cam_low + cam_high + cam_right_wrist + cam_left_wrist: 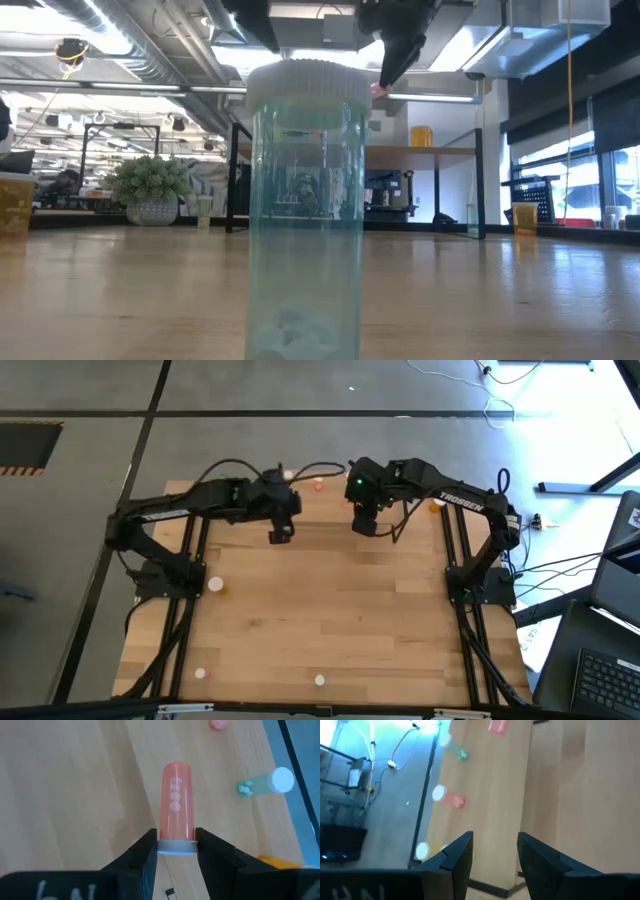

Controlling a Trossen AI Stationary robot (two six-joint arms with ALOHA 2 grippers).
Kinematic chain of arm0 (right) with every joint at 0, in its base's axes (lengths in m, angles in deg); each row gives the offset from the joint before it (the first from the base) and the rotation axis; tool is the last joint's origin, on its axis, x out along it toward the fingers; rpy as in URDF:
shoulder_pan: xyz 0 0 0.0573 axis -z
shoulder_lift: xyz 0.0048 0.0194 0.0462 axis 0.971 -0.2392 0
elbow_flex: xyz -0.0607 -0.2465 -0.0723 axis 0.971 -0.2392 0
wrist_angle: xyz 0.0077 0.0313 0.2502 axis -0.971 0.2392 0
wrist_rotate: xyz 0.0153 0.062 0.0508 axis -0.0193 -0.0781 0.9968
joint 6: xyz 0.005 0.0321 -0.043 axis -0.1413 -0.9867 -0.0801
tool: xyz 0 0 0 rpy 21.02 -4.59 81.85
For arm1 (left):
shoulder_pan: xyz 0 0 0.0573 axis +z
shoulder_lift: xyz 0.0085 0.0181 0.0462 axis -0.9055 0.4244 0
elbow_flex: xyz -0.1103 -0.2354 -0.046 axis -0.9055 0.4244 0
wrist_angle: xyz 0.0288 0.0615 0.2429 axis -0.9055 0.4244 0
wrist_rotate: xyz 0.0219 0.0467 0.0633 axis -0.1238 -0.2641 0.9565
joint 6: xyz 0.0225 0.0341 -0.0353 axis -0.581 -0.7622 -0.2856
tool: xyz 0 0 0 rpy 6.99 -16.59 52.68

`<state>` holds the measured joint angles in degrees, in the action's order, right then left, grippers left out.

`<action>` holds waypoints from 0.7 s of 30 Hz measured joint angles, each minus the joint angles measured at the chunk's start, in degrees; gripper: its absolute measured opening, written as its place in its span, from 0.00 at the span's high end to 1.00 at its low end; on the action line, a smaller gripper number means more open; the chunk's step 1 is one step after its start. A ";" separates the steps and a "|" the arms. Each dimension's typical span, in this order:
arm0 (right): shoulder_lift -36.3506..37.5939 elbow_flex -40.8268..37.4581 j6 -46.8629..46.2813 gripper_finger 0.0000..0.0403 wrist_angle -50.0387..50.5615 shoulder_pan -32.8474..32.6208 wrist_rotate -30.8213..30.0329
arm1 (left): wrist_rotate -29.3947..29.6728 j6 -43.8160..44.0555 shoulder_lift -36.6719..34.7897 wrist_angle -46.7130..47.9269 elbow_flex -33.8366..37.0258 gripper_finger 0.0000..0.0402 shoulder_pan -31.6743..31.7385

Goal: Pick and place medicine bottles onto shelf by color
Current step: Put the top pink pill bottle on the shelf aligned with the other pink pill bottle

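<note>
My right gripper (176, 851) is shut on a pink medicine bottle (176, 800) and hangs over the shelf's (410, 518) near edge at the table's far side. In the low view the bottle's pink end (380, 90) shows below the dark fingers. To its left, my left gripper (495, 852) is open, with only wood between its fingers. A pink bottle (451, 799) and a green bottle (456, 751) stand upright near the board's edge. An orange bottle (421, 136) stands on the shelf (440, 152). My right gripper pinches the pink bottle at its white-capped end (176, 848) between the two fingers. The fingers slant steeply down from above, and the bottle runs on in line with them. It is lifted clear, its closed bottom lower than the cap, with pills resting toward that end.
A tall teal bottle (305, 210) stands right before the low camera. White-capped bottles stand on the table's left (215, 586) and near its front edge (200, 673), (319, 681). A green bottle (262, 784) stands beyond the held one. Bare wood lies mid-table.
</note>
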<state>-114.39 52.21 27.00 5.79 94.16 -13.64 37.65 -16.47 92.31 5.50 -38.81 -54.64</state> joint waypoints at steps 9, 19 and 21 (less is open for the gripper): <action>0.00 -0.02 2.59 0.68 0.02 -2.18 0.00 | -12.83 -4.25 4.49 -14.69 0.00 0.63 3.16; 0.00 -0.02 3.87 0.68 -1.15 -4.42 0.02 | -22.82 -3.22 8.04 -21.22 -0.04 0.63 5.96; 0.00 -0.01 4.00 0.68 -1.65 -4.68 0.02 | -23.89 -2.22 9.31 -20.35 0.00 0.63 6.53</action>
<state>-114.39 52.20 31.00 4.13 89.48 -13.62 13.76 -18.70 101.62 -14.85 -38.81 -48.11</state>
